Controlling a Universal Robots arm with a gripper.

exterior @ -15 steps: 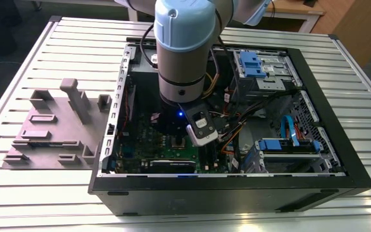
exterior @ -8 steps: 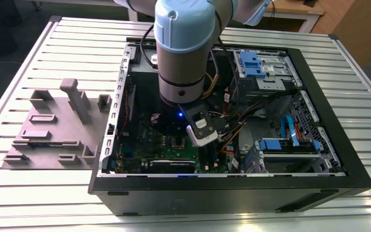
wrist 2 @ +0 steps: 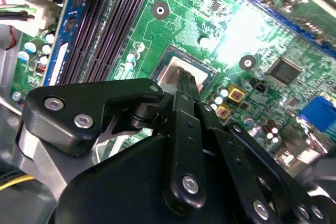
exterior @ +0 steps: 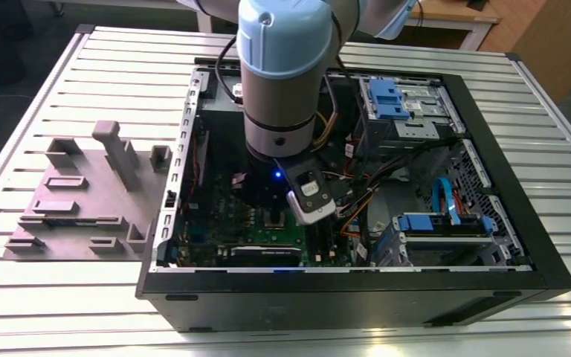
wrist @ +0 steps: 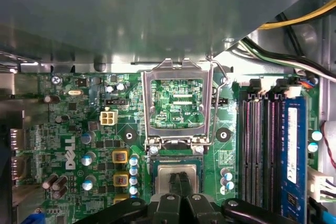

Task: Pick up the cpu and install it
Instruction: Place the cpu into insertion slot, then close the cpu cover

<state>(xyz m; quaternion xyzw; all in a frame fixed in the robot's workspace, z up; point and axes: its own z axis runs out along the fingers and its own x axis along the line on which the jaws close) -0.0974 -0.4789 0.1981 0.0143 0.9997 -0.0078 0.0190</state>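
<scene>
Resting on the cpu in its socket, the gripper has fingertips pinched together; light, level pressure looks wise, keeping clear of the raised socket frame.

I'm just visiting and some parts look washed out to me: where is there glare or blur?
Second wrist view: white glare washes out the motherboard beyond the cpu, and the blue connector is blurred. First wrist view: the case wall is dim and soft. Exterior view: light glints off the table.
</scene>
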